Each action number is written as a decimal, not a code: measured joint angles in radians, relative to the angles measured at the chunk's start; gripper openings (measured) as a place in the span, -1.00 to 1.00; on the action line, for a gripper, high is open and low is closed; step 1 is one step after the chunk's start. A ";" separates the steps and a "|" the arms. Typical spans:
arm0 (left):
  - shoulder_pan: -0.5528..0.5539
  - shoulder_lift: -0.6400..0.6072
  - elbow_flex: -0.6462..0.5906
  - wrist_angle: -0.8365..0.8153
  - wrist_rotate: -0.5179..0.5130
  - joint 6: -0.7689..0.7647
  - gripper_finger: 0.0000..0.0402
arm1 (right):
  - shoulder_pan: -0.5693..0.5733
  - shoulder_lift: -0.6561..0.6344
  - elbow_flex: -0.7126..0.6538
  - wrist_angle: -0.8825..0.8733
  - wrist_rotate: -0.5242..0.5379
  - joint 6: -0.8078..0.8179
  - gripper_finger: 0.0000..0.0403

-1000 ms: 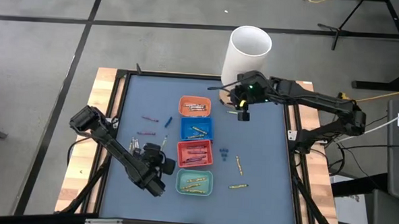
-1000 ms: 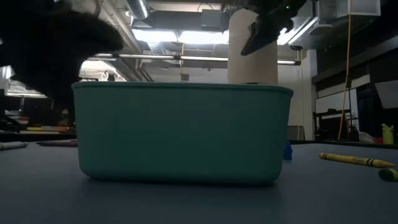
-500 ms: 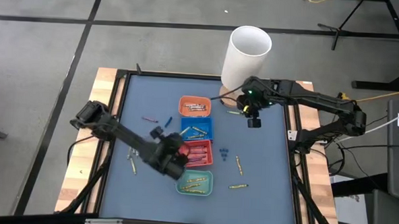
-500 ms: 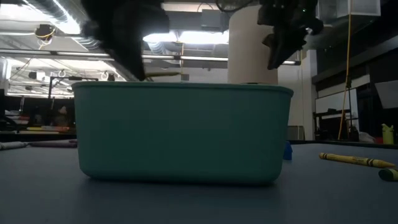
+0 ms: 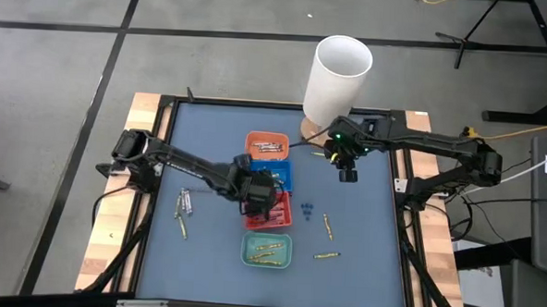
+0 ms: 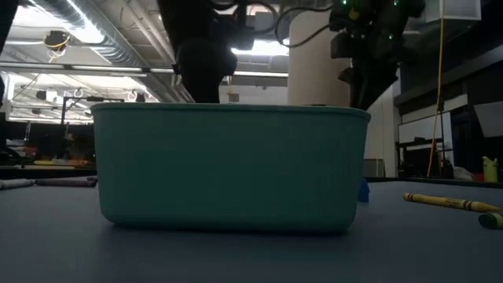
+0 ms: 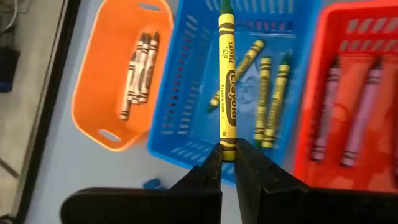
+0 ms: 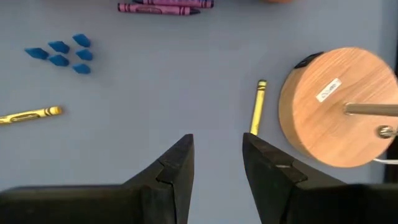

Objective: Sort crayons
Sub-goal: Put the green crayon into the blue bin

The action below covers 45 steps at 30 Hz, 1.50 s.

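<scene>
My left gripper [image 5: 261,192] hangs over the row of small trays, shut on a yellow crayon [image 7: 227,74] that points out over the blue tray [image 7: 186,81]. The blue tray holds yellow crayons, the orange tray [image 7: 93,81] brownish ones, the red tray [image 7: 317,74] purple ones. The teal tray [image 5: 267,249] holds a few more. My right gripper [image 8: 217,149] is open above the mat, clear of a yellow crayon [image 8: 257,106] that lies flat beside a wooden disc [image 8: 339,106]. My left gripper pinches one end of the yellow crayon [image 7: 228,148] between its two fingertips. The fingers slant down from the table's left side, and the crayon sticks straight out ahead of them. It is lifted clear, above the blue tray.
A tall white cylinder [image 5: 340,78] stands at the far edge. Loose crayons lie on the mat at the left [image 5: 183,205] and at the right [image 5: 327,227], [image 5: 326,256]. Small blue bits [image 8: 59,50] lie by the red tray [image 5: 280,209].
My left gripper has swung from the near left of the mat toward the right and far side, risen, rolled about its own line, and now hangs over the blue and red trays. My right gripper has sunk and shifted slightly toward the right edge, still open.
</scene>
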 joint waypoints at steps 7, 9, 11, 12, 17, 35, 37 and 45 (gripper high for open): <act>0.044 0.000 0.000 -0.001 0.001 0.011 -0.97 | 0.000 0.000 -0.116 0.114 0.000 0.041 -0.33; 0.051 0.000 0.000 -0.001 0.010 0.012 -0.97 | 0.000 0.001 -0.156 0.169 0.000 0.045 -0.33; 0.059 0.000 0.000 -0.002 0.044 0.012 -0.96 | 0.000 0.001 -0.194 0.226 0.000 0.045 -0.33; 0.062 0.000 0.000 -0.002 0.059 0.012 -0.93 | 0.000 0.002 -0.213 0.259 0.000 0.045 -0.33; 0.069 0.000 0.000 -0.002 0.080 0.012 -0.75 | 0.000 0.004 -0.302 0.413 0.015 0.044 -0.33; 0.069 0.000 0.000 0.039 0.079 0.009 -0.50 | -0.104 0.020 -0.426 0.662 0.132 0.043 -0.33; 0.069 0.000 0.000 0.041 0.079 0.009 -0.50 | -0.135 0.031 -0.426 0.657 0.105 0.043 -0.33; 0.069 0.000 0.000 0.050 0.079 0.009 -0.50 | -0.223 0.120 -0.426 0.691 -0.002 0.043 -0.33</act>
